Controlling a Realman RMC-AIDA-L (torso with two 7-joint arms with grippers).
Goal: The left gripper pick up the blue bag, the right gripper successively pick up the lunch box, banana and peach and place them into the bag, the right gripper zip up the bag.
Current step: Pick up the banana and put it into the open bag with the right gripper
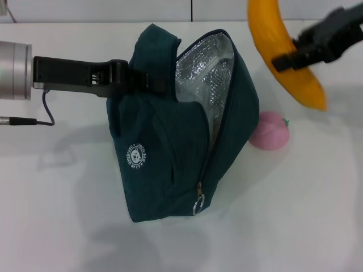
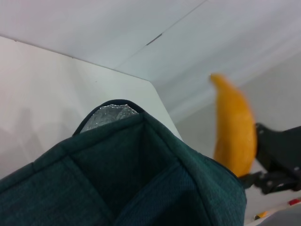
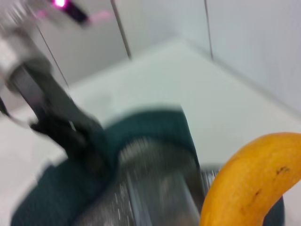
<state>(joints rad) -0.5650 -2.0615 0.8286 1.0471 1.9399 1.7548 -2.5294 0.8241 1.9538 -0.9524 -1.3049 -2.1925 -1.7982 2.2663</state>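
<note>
the left gripper (image 1: 148, 83) reaches in from the left side of the head view, its silver wrist at the frame edge, and its black fingers (image 1: 122, 72) are clamped on the upper left edge of the blue bag (image 1: 164, 153), by its padded handle. the blue bag stands on the white desk (image 1: 62, 215), its top held up and its mouth gaping toward the right, so that the silver foil lining (image 1: 201, 76) shows inside. a round white logo (image 1: 138, 157) sits on the bag's near side, and the metal ring zip pull (image 1: 199, 205) hangs low at the front end of the open zip. what lies inside the bag cannot be told.

just right of the bag, low on the desk, lies the peach (image 1: 270, 131), pink, its left part hidden behind the bag's side.

above and to the right, clear of the desk, the banana (image 1: 283, 48) hangs in the air beside the bag's open mouth. the right gripper (image 1: 298, 54) comes in from the upper right and its fingers (image 1: 289, 59) are closed around the banana's middle. in the left wrist view the banana (image 2: 234, 132) shows beyond the bag's dark fabric, and in the right wrist view its curved end (image 3: 249, 188) sits over the foil-lined opening.
</note>
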